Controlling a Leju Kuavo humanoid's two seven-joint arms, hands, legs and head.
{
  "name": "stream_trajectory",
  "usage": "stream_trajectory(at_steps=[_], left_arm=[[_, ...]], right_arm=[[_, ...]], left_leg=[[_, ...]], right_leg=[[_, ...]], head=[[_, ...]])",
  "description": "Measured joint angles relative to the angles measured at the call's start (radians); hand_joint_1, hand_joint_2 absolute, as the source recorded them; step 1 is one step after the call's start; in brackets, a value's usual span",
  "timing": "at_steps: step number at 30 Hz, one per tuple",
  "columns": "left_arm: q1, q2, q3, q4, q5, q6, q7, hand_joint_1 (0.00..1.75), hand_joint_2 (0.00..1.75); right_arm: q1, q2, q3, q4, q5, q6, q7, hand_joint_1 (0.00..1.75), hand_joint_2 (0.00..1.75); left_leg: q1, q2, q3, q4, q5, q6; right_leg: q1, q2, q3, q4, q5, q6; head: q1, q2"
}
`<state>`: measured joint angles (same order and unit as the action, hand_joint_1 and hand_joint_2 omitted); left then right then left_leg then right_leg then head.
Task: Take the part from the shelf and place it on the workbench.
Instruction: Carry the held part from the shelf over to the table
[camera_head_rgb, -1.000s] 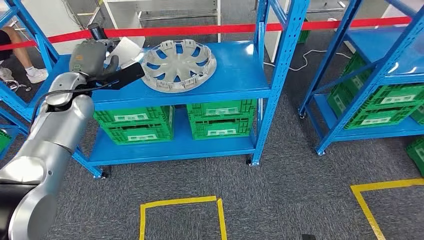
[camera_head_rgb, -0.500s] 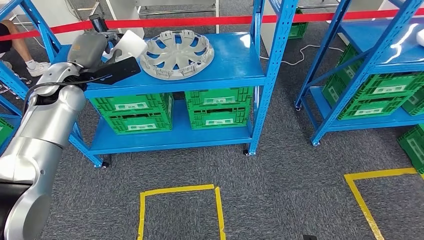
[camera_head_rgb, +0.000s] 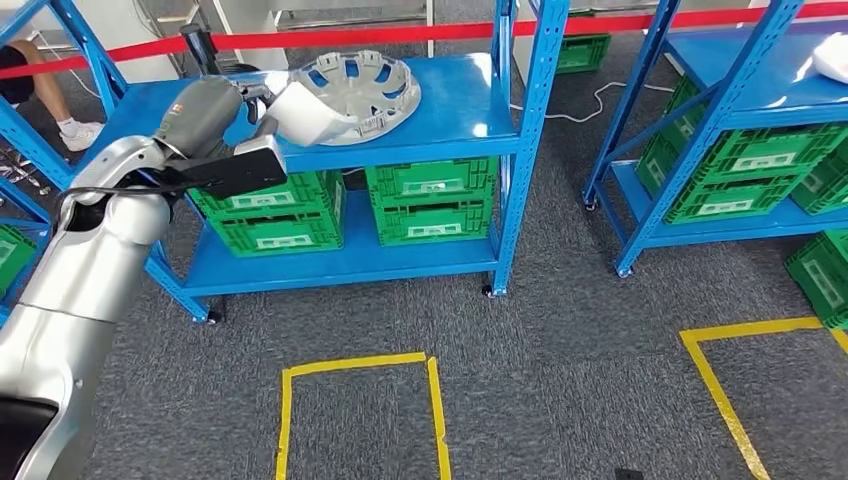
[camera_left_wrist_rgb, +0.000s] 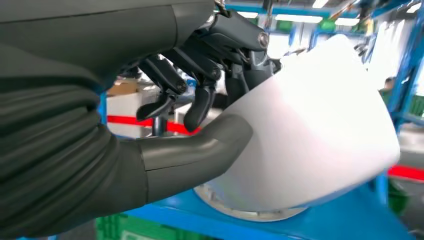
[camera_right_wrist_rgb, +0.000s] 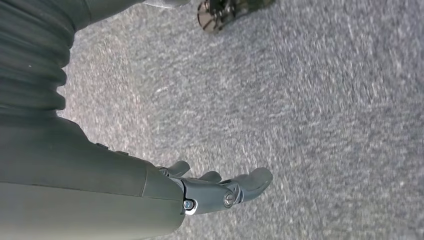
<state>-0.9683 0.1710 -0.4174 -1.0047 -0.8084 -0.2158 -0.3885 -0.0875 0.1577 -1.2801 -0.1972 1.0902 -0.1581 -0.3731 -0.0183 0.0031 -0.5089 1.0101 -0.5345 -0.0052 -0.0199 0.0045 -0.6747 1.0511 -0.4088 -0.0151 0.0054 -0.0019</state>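
My left hand (camera_head_rgb: 203, 115) reaches over the top shelf board (camera_head_rgb: 455, 105) of the blue rack and grips a smooth white curved part (camera_head_rgb: 303, 110). In the left wrist view the thumb (camera_left_wrist_rgb: 200, 150) lies under the white part (camera_left_wrist_rgb: 315, 130) and the dark fingers (camera_left_wrist_rgb: 200, 95) close over its rim. The part overlaps the near edge of a grey spoked wheel cover (camera_head_rgb: 365, 82) lying on that shelf; the wheel cover's rim (camera_left_wrist_rgb: 250, 214) shows just beneath the part. My right hand (camera_right_wrist_rgb: 220, 190) hangs over the grey carpet, fingers stretched out, holding nothing.
Green crates (camera_head_rgb: 430, 205) fill the rack's lower levels. A second blue rack (camera_head_rgb: 720, 60) with green crates stands to the right. A red barrier tape (camera_head_rgb: 380, 38) runs behind. A person's leg (camera_head_rgb: 40, 70) shows at far left. Yellow floor-tape squares (camera_head_rgb: 360, 362) mark the carpet.
The camera has shifted, moving the whole scene. My left hand has carried the white part rightward, from beside the wheel cover to over its near edge.
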Motion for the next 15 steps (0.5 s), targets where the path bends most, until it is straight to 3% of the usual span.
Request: stream_trajectory(at_steps=[2,3,6,7,8,9,10,12,13,15], left_arm=[[0.050,0.040,-0.027,-0.096,0.056,-0.024,-0.011,1.75,1.75],[0.074,0.057,-0.039,-0.142,0.078,-0.035,-0.018,1.75,1.75],[0.150,0.105,-0.065,-0.253,0.110,-0.049,-0.031,1.75,1.75],[0.180,0.121,-0.073,-0.290,0.115,-0.052,-0.033,1.75,1.75],[0.207,0.132,-0.079,-0.322,0.119,-0.055,-0.034,1.75,1.75],[0.231,0.143,-0.087,-0.354,0.125,-0.061,-0.035,1.75,1.75],[0.255,0.156,-0.094,-0.386,0.134,-0.067,-0.038,1.75,1.75],[0.294,0.184,-0.104,-0.450,0.162,-0.079,-0.049,1.75,1.75],[0.312,0.200,-0.108,-0.480,0.178,-0.082,-0.058,1.75,1.75],[0.346,0.233,-0.115,-0.529,0.204,-0.086,-0.075,1.75,1.75]], right_arm=[[0.003,0.000,-0.001,0.000,0.000,0.000,0.002,0.00,1.75],[0.005,0.000,-0.001,0.000,0.000,0.000,0.003,0.00,1.75],[0.008,-0.003,-0.002,0.000,0.003,0.000,-0.001,0.00,1.75],[0.007,-0.005,-0.002,0.000,0.005,0.001,-0.003,0.00,1.75],[0.007,-0.008,-0.002,0.000,0.007,0.002,-0.004,0.00,1.75],[0.007,-0.011,-0.002,0.000,0.010,0.003,-0.005,0.00,1.75],[0.006,-0.013,-0.002,0.000,0.013,0.005,-0.005,0.00,1.75],[0.003,-0.017,-0.002,0.000,0.019,0.008,-0.006,0.00,1.75],[0.002,-0.018,-0.002,0.000,0.021,0.009,-0.007,0.00,1.75],[0.002,-0.020,-0.002,0.000,0.024,0.007,-0.008,0.00,1.75]], left_leg=[[0.003,0.005,0.001,-0.020,0.024,0.011],[0.006,0.008,-0.001,-0.029,0.037,0.018],[0.009,0.010,-0.034,-0.035,0.073,0.027],[0.010,0.011,-0.050,-0.032,0.083,0.026],[0.011,0.011,-0.064,-0.029,0.091,0.024],[0.013,0.012,-0.080,-0.023,0.098,0.021],[0.016,0.012,-0.096,-0.013,0.104,0.017],[0.020,0.011,-0.128,0.012,0.113,0.007],[0.019,0.011,-0.139,0.022,0.116,0.001],[0.017,0.011,-0.147,0.030,0.124,-0.012]], right_leg=[[-0.002,0.002,-0.002,-0.003,0.000,0.012],[0.000,0.003,-0.007,0.007,-0.018,0.017],[0.002,0.001,-0.050,0.157,-0.149,0.026],[0.001,0.001,-0.061,0.216,-0.176,0.029],[0.001,0.000,-0.059,0.249,-0.176,0.032],[0.000,0.000,-0.042,0.249,-0.158,0.035],[-0.001,0.000,-0.004,0.210,-0.133,0.038],[-0.003,0.001,0.087,0.086,-0.121,0.038],[-0.003,0.004,0.119,0.036,-0.128,0.034],[0.001,0.009,0.133,0.007,-0.140,0.015]], head=[[-0.001,0.000],[0.000,0.000],[0.003,0.000],[0.004,0.000],[0.003,0.000],[0.004,0.000],[0.004,0.000],[0.004,0.000],[0.004,0.000],[0.003,0.000]])
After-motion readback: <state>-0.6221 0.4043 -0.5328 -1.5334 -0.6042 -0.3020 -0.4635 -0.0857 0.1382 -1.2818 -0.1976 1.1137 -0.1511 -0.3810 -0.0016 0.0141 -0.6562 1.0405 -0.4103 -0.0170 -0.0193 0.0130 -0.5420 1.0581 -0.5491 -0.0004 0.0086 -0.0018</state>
